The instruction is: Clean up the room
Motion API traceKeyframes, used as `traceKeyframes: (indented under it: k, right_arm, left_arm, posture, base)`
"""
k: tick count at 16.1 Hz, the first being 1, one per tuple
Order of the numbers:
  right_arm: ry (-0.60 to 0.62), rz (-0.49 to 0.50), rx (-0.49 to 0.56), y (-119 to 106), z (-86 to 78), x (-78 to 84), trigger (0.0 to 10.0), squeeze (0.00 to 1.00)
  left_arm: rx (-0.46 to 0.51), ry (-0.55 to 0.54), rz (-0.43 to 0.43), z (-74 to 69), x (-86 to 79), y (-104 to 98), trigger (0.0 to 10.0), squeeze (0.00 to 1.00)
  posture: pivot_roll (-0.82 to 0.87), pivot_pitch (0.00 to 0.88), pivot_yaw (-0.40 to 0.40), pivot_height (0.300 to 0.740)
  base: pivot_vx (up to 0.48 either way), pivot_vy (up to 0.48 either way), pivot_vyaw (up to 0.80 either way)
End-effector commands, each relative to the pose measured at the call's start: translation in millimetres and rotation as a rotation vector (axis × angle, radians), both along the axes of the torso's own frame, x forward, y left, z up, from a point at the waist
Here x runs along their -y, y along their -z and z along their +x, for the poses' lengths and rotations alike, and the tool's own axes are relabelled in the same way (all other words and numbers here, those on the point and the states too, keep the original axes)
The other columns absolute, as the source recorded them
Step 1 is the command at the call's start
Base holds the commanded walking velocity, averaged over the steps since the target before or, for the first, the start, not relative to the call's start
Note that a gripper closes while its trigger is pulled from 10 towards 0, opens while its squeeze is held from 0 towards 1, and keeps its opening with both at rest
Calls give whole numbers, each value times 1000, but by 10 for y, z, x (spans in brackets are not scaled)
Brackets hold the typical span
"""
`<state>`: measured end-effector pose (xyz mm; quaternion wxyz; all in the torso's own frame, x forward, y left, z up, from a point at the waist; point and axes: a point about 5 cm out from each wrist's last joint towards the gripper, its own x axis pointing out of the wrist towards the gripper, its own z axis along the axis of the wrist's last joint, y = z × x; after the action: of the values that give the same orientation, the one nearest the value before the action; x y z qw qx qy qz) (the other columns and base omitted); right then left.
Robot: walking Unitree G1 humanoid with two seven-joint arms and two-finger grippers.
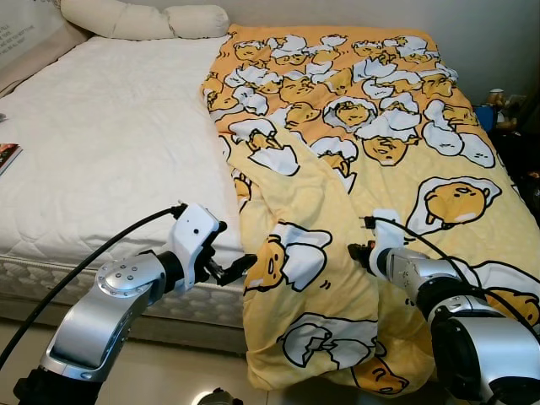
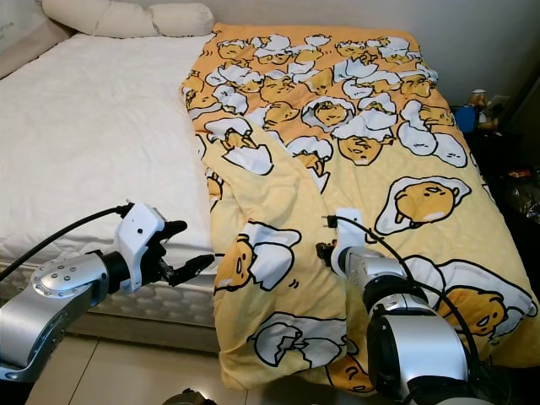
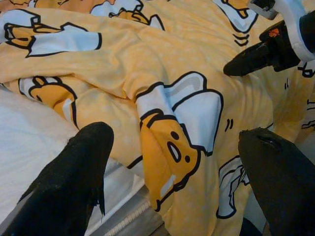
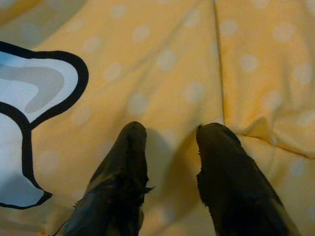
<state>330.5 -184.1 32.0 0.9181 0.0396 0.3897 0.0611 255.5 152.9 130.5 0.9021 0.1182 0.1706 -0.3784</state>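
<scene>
A yellow blanket (image 1: 363, 169) printed with cartoon egg figures was spread over the right half of a bed, its near end hanging over the foot of the mattress (image 1: 101, 152) toward the tiled floor (image 1: 169, 371). The blanket's left edge was folded back in a rumpled ridge, leaving the white quilted mattress bare on the left side. Two cream pillows (image 1: 143, 18) lay at the head of the bed, and the corner of a book (image 1: 7, 156) could be made out at the far left edge.

The left gripper (image 1: 240, 266) was held at the foot of the bed, just beside the hanging blanket's left edge, with its black fingers (image 3: 74, 182) spread wide apart and nothing between them. The right gripper (image 4: 170, 147) was held just above the blanket near the middle of its lower part; its fingers were set a little apart with nothing between them. Some small objects (image 1: 498, 105) stood beyond the bed's right side.
</scene>
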Motion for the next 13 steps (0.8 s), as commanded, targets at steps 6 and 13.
traceKeyframes:
  k: [6,13]
  right_arm:
    - [17,9,22,-26,22,22,0,0]
    - [3,37,43,-26,20,15,0,0]
  left_arm:
    - [27,28,13,6,48,-78,10000,0]
    - [23,24,13,21,18,-77,10000,0]
  posture:
    - [93,21,53,740]
    - [79,15,53,740]
  base:
    - [0,0,0]
    - [0,0,0]
